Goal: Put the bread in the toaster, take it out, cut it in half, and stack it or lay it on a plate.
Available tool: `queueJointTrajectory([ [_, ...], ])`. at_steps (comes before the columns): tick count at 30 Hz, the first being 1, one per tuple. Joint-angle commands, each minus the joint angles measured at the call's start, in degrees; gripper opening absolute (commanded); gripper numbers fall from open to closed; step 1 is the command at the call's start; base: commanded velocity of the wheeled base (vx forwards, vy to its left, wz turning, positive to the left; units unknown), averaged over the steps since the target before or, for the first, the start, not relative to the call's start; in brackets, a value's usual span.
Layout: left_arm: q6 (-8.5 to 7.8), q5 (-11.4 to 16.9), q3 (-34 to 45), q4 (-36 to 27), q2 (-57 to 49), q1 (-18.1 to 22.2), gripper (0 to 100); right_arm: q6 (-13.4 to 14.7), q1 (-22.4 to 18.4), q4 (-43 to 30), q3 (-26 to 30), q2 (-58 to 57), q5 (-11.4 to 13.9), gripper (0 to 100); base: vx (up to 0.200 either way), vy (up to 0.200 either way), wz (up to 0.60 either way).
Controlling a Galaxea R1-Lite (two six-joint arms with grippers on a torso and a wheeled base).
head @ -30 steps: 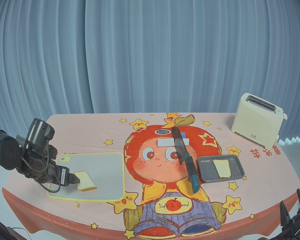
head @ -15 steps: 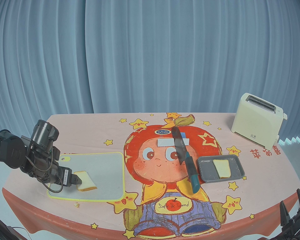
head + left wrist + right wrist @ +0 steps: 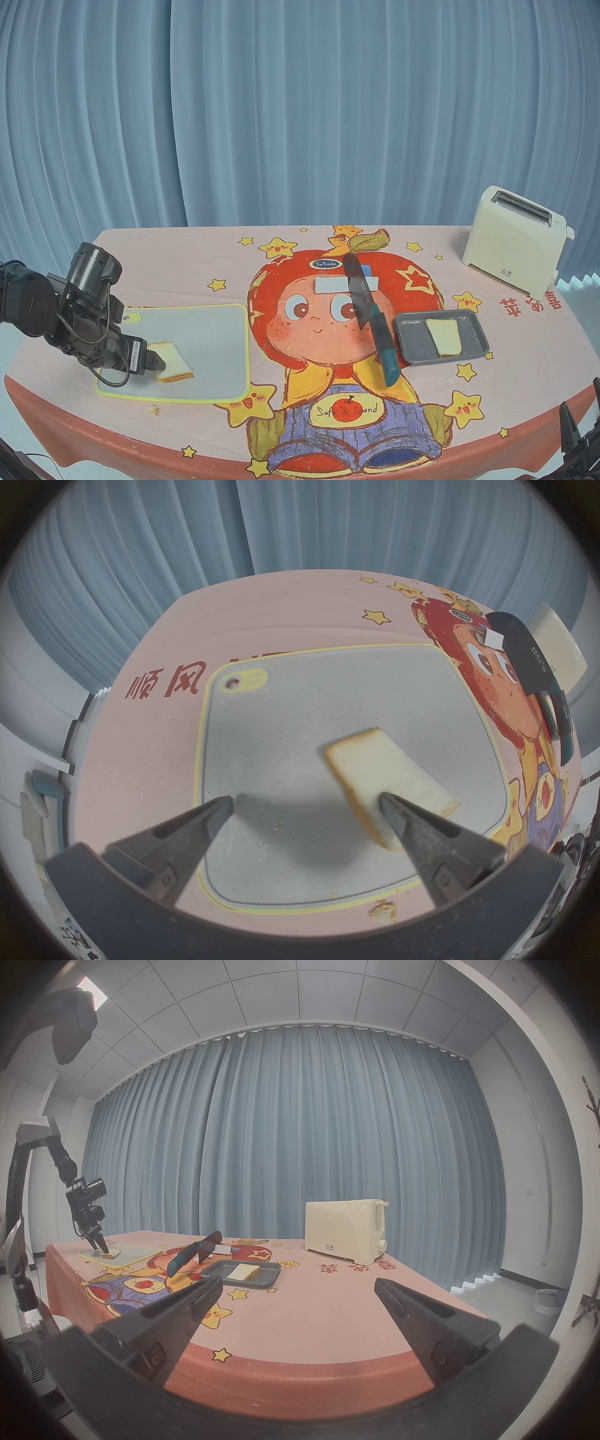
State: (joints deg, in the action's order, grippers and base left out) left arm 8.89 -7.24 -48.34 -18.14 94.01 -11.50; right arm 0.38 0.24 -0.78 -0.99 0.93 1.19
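Now, left gripper (image 3: 157,362) over cutting board (image 3: 206,337) at 8 o'clock, fingers wide, one tip at a bread half (image 3: 175,364), second half (image 3: 444,337) on tray (image 3: 409,347) at 4 o'clock, right gripper (image 3: 299,1288) fingers wide, empty.

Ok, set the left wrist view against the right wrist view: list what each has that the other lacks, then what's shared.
Left wrist, not right: the hole in the board, and a crumb off its edge. Right wrist, not left: the open right gripper, and the tray with its slice. Shared: board, board slice, knife, open left gripper, curtain.
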Motion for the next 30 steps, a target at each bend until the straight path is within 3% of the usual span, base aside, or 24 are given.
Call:
queueJointTrajectory([
  [1, -0.1, -0.1, 0.3, -0.1, 0.1, 0.0, 0, 0.0, 0.0, 0.0, 0.8, -0.9, 0.0, 100, 0.0, 0.0, 0.0],
  [30, 0.17, 0.1, -0.9, 0.6, -1.5, 0.1, 0, 0.1, 0.0, 0.0, 0.8, -0.9, 0.0, 100, 0.0, 0.0, 0.0],
])
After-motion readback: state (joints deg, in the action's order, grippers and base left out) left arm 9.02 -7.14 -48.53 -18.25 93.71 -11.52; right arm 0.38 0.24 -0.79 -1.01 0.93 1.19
